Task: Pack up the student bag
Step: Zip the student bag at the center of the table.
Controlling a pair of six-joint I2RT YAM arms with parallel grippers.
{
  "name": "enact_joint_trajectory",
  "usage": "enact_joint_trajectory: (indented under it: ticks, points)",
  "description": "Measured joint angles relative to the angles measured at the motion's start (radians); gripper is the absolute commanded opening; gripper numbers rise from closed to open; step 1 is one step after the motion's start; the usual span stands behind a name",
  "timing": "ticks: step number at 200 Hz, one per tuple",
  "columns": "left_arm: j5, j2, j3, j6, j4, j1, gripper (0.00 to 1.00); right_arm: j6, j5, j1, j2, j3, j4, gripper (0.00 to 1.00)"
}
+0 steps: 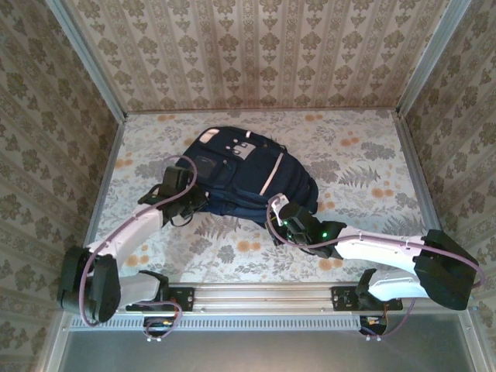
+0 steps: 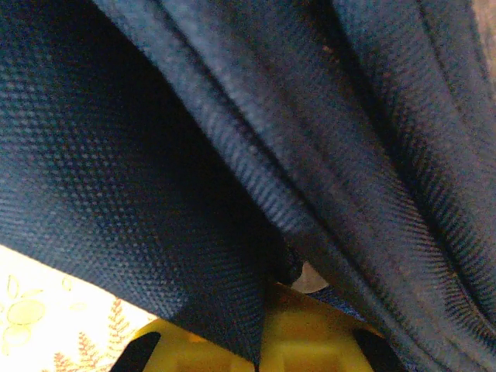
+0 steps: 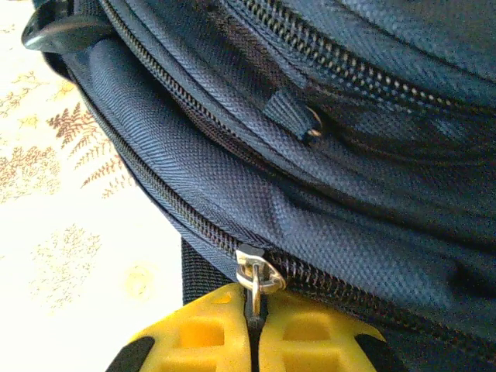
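The student bag (image 1: 240,174) lies flat in the middle of the table (image 1: 356,147). The left gripper (image 2: 260,341) is clamped on a fold of its fabric, and the right gripper (image 3: 254,325) pinches the zipper pull (image 3: 258,277). Best now: draw along the teeth, with the left bracing the cloth taut.

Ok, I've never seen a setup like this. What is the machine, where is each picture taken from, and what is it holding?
Two robot arms are bolted at the near edge of a floral table, each ending in a two-finger gripper. The wide picture looks down from above; the two close-ups come from wrist cameras. On the table lies a navy student bag. The left gripper is shut on a fold of its fabric; the right gripper is shut on a zipper pull.
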Motion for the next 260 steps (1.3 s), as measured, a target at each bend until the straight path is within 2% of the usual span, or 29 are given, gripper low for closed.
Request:
enact_joint_trajectory:
  ticks: [42,88,118,163,168,184,189,198,222,260]
  points:
    - [-0.069,0.170,0.178,0.089,-0.022,-0.090,0.00,0.078,-0.058,-0.004,0.080,0.032,0.013,0.00]
    - [-0.108,0.160,0.152,0.098,0.018,-0.119,0.00,0.172,-0.097,-0.003,0.214,0.096,0.024,0.00]
    - [-0.088,0.123,0.116,0.101,0.024,-0.088,0.00,0.208,-0.065,-0.003,0.193,0.079,0.025,0.00]
    - [-0.069,0.121,0.143,0.146,-0.050,-0.061,0.00,0.234,-0.024,-0.029,0.014,-0.023,0.028,0.00]
    - [-0.060,0.122,0.148,0.149,-0.055,-0.061,0.08,0.238,-0.024,-0.034,-0.005,-0.036,0.035,0.00]
    - [-0.029,0.129,0.154,0.156,-0.057,-0.062,0.46,0.258,-0.026,-0.050,-0.056,-0.073,0.054,0.00]
    - [-0.028,0.130,0.154,0.156,-0.061,-0.062,0.52,0.268,-0.027,-0.056,-0.070,-0.083,0.056,0.00]
    - [-0.029,0.130,0.153,0.148,-0.066,-0.061,0.58,0.288,-0.034,-0.066,-0.089,-0.102,0.060,0.00]
    - [-0.037,0.055,0.096,0.080,-0.042,-0.095,0.61,0.378,-0.082,-0.087,-0.091,-0.126,0.092,0.00]
    - [-0.043,-0.260,-0.116,-0.153,0.037,-0.220,0.50,0.543,-0.184,-0.090,-0.002,-0.126,0.217,0.00]
